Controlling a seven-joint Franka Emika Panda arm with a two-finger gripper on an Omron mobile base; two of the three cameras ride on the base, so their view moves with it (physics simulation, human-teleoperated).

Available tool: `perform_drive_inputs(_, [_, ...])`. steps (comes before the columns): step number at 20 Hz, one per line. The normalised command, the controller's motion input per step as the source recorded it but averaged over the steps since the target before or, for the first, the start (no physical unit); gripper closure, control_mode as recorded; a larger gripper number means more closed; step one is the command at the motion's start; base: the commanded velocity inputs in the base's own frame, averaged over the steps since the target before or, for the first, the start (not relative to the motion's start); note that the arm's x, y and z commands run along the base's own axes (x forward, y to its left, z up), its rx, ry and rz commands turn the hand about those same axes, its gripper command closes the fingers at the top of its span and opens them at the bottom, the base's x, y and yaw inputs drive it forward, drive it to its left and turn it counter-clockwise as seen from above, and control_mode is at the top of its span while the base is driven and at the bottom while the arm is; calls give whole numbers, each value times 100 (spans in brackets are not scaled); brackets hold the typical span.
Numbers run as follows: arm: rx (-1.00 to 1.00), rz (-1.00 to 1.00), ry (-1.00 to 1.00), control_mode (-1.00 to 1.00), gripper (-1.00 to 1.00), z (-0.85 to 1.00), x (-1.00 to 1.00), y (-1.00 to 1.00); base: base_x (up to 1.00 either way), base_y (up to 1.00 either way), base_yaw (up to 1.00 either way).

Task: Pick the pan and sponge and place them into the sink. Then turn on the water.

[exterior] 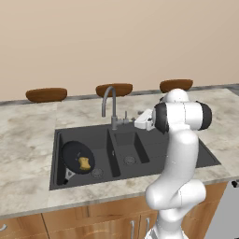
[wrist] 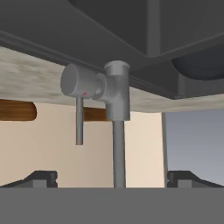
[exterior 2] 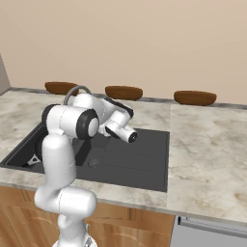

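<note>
the arm (exterior: 179, 158) rises at the front edge of the worktop (exterior: 28, 140) and bends forward over the sink (exterior: 154, 158), its hand levelled at the faucet (exterior: 108, 100). the gripper (wrist: 112, 178) has its jaws spread wide with nothing between them; in the hand view the two fingertips (wrist: 41, 178) sit far apart at the bottom edge, and that view is rolled upside down, so the sink hangs at the top.

just beyond the jaws stands the faucet's base with its side lever (wrist: 79, 120), roughly centred between the fingertips and not touched by either. the lever's thin rod sticks out from a round knob on the side of the faucet body.

off to the arm's left, in the larger basin, the pan (exterior: 78, 156) lies tilted against the basin wall, well apart from the jaws. the sponge (exterior: 84, 163) rests on the pan.

farther back, three brown stool backs show behind the rear edge of the worktop.
</note>
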Motion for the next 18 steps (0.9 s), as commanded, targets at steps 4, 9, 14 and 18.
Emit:
perform_drive_inputs(4, [0, 0, 0, -100, -100, -34, 38, 28, 0, 0, 0])
perform_drive_inputs(9, [0, 0, 1, -100, -100, -24, 47, 16, 0, 0, 0])
perform_drive_inputs(14, [0, 0, 2, -100, -100, -16, 62, 0, 0, 0, 0])
perform_drive_inputs(18, [0, 0, 0, -100, -100, -9, 57, 1, 0, 0, 0])
